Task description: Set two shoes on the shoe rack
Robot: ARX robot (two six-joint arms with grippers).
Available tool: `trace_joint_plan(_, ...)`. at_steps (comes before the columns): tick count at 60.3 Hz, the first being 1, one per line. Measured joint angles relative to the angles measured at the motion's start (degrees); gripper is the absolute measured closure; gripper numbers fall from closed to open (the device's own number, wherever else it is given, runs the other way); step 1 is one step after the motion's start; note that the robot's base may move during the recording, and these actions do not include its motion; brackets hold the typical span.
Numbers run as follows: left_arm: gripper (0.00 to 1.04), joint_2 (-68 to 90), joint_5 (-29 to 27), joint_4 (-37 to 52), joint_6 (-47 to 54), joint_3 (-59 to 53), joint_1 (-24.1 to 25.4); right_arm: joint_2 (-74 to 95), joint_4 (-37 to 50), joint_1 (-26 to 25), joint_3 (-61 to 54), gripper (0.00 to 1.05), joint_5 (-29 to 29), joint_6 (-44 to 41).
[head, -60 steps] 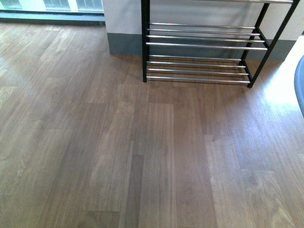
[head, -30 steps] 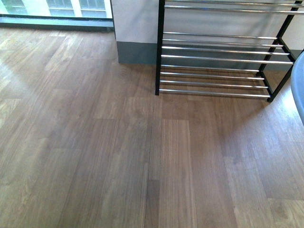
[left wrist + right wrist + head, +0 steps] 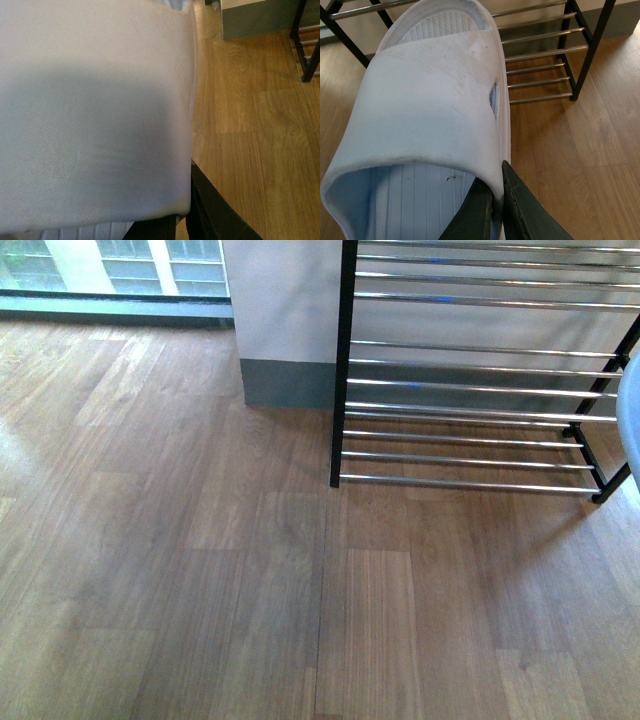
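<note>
The two shoes are white slide slippers, one in each gripper. In the left wrist view one white slipper fills most of the picture, and my left gripper is shut on the edge of its strap. My right gripper is shut on the strap edge of the other white slipper, whose ribbed footbed shows. The shoe rack, a black frame with chrome rods, stands against the wall ahead on the right. It lies just beyond the right slipper. Neither arm shows in the front view.
A white pillar with a grey base stands just left of the rack. A window runs along the back left. A blue-grey rounded edge pokes in at the right. Wooden floor lies in front.
The front view has closed in on the rack: it now looks larger, lower in the picture and further right, with more upper rods showing.
</note>
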Motion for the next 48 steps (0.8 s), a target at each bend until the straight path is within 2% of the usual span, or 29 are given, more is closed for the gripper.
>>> trace_joint_plan(48,1.03,0.0,-0.09,0.0,-0.04,-0.04,0.04,0.04,0.0,0.04,0.02,1.03,-0.04,0.02)
